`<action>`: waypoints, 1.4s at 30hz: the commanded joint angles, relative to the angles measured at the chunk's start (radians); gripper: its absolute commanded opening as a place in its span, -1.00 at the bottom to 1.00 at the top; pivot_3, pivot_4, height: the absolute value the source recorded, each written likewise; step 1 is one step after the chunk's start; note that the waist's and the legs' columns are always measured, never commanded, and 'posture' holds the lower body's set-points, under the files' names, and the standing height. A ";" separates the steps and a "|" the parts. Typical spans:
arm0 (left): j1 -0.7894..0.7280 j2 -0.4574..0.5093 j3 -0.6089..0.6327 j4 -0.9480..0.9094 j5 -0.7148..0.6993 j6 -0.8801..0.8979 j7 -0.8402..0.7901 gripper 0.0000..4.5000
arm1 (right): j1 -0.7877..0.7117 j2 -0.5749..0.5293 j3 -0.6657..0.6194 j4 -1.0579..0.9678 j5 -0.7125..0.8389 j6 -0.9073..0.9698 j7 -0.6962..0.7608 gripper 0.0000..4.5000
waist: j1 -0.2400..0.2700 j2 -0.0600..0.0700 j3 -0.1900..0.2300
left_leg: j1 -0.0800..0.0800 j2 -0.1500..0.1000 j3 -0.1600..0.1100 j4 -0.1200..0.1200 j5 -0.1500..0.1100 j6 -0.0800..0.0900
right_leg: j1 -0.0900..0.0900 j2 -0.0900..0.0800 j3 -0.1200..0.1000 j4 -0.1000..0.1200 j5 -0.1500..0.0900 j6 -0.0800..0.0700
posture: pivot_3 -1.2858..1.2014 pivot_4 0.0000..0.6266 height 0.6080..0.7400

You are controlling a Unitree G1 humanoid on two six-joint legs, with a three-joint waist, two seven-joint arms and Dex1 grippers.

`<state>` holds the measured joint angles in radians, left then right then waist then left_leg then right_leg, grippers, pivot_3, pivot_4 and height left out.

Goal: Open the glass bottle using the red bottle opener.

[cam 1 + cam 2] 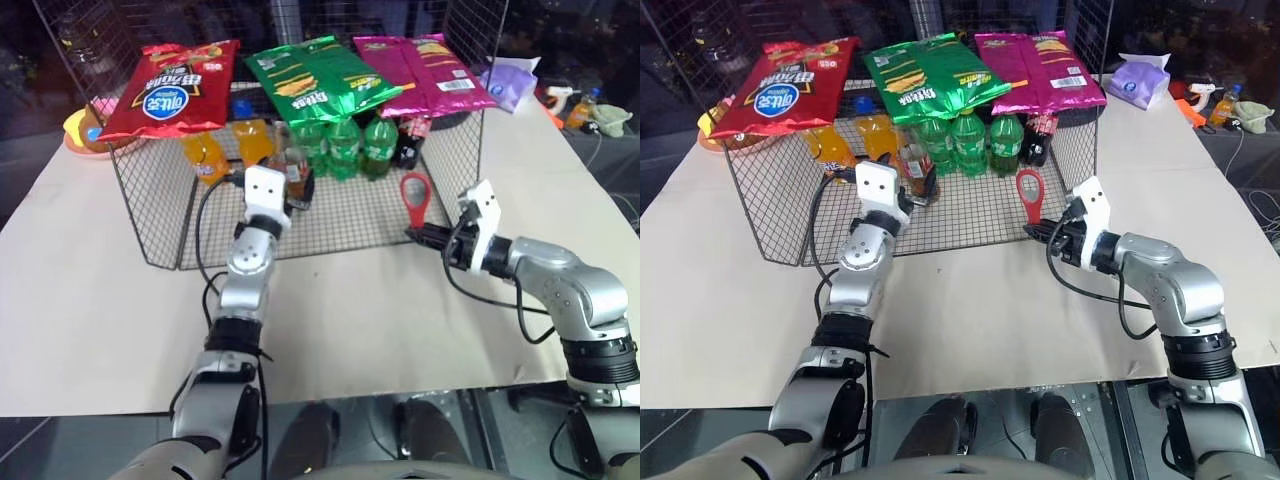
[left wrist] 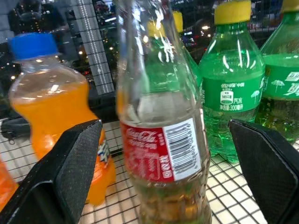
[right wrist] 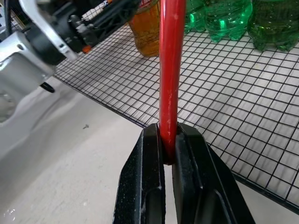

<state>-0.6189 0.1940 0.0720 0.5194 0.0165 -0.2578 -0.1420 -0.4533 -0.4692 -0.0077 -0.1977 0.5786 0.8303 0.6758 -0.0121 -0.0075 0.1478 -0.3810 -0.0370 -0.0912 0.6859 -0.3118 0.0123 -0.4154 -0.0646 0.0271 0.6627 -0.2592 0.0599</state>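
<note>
- My left gripper [image 2: 163, 177] has its fingers [image 2: 60, 172] spread wide, one on each side of the glass bottle [image 2: 161, 140], and neither is touching the glass yet.
- The glass bottle stands upright on the wire basket [image 1: 150, 215] floor, centre-left of the head view, just beside the orange soda bottles [image 1: 205, 155].
- My right gripper [image 3: 169, 154] has its fingers pinched tight on the red bottle opener [image 1: 414, 197], which stands up from them with its looped end on top, centre-right of the head view over the basket's front edge.
- To do this step well, I judge I should close on the labelled middle of the glass, square and low, so the bottle stays upright and the cap stays free for the opener.
- The risk I see: a skewed squeeze could tip it against the neighbouring orange bottle.
- The basket holds orange soda bottles at its left, the glass bottle, green plastic bottles [image 1: 345, 148] in the middle, and a dark bottle [image 1: 408, 140] at the right.
- Three snack bags [image 1: 310, 75] lie across the basket's top rim at the upper part of the frame.
- The glass bottle holds amber liquid low down and looks clear above the label.
</note>
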 commanded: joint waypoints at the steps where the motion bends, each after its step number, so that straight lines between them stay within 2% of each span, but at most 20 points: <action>1: -0.052 0.001 -0.003 0.063 0.009 -0.070 0.013 0.99 | 0.006 0.008 -0.009 -0.061 0.004 -0.024 -0.012 -1.00 | 0.000 0.000 0.000 | 0.000 0.000 0.000 0.000 0.000 0.000 | 0.000 0.000 0.000 0.000 0.000 0.000 | 0.03 -0.52 1.00; 8: -0.166 0.014 -0.006 0.263 0.030 -0.131 0.038 0.99 | 0.026 0.005 -0.004 -0.078 -0.005 -0.026 -0.021 -1.00 | 0.000 0.000 0.000 | 0.000 -0.003 -0.001 0.000 0.000 0.000 | 0.000 -0.001 -0.001 0.000 0.000 0.000 | 0.03 -0.52 1.00; 16: -0.233 0.011 0.003 0.381 0.017 -0.171 0.033 0.99 | 0.038 -0.003 -0.002 -0.085 -0.017 -0.029 -0.019 -1.00 | -0.002 0.000 0.000 | 0.000 -0.003 -0.001 0.000 0.000 0.000 | 0.000 0.000 -0.001 0.000 0.000 0.000 | 0.03 -0.52 1.00; 20: -0.239 0.006 0.004 0.396 0.013 -0.189 0.038 0.47 | 0.040 -0.003 -0.001 -0.083 -0.021 -0.032 -0.017 -1.00 | -0.002 0.000 0.000 | 0.000 -0.003 -0.001 0.000 0.000 0.000 | 0.000 0.000 -0.001 0.000 0.000 0.000 | 0.03 -0.52 1.00; 21: -0.239 0.005 0.005 0.397 0.012 -0.191 0.039 0.26 | 0.040 -0.003 -0.001 -0.083 -0.021 -0.033 -0.017 -1.00 | -0.002 0.000 0.000 | 0.000 -0.003 -0.001 0.000 0.000 0.000 | 0.000 0.000 -0.001 0.000 0.000 0.000 | 0.03 -0.52 1.00; 24: -0.232 0.005 0.007 0.388 0.009 -0.196 0.043 0.24 | 0.042 -0.003 0.000 -0.081 -0.024 -0.036 -0.017 -1.00 | -0.002 0.000 0.000 | -0.001 -0.003 -0.001 0.000 0.000 0.000 | 0.000 -0.001 -0.001 0.000 0.000 0.000 | 0.03 -0.52 1.00; 33: -0.130 0.001 0.010 0.214 0.018 -0.078 0.104 0.24 | 0.051 -0.005 0.011 -0.072 -0.036 -0.047 -0.011 -1.00 | -0.007 0.000 0.000 | 0.000 -0.003 -0.001 0.000 0.000 0.000 | 0.000 -0.001 -0.001 0.001 0.000 0.000 | 0.03 -0.52 1.00; 42: 0.052 -0.007 -0.031 -0.220 0.009 0.128 0.051 0.24 | 0.043 -0.004 0.023 -0.051 -0.052 -0.059 0.005 -1.00 | -0.004 0.000 0.000 | -0.001 -0.002 -0.001 0.000 0.000 0.000 | -0.001 -0.001 0.000 0.001 0.000 0.000 | 0.03 -0.52 1.00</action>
<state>-0.5701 0.1849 0.0468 0.4201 0.0355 -0.1579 -0.0747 -0.3990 -0.4674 0.0236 -0.2322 0.5252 0.7956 0.6702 -0.0164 -0.0076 0.1478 -0.3818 -0.0387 -0.0922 0.6863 -0.3118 0.0122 -0.4164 -0.0655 0.0269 0.6637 -0.2592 0.0599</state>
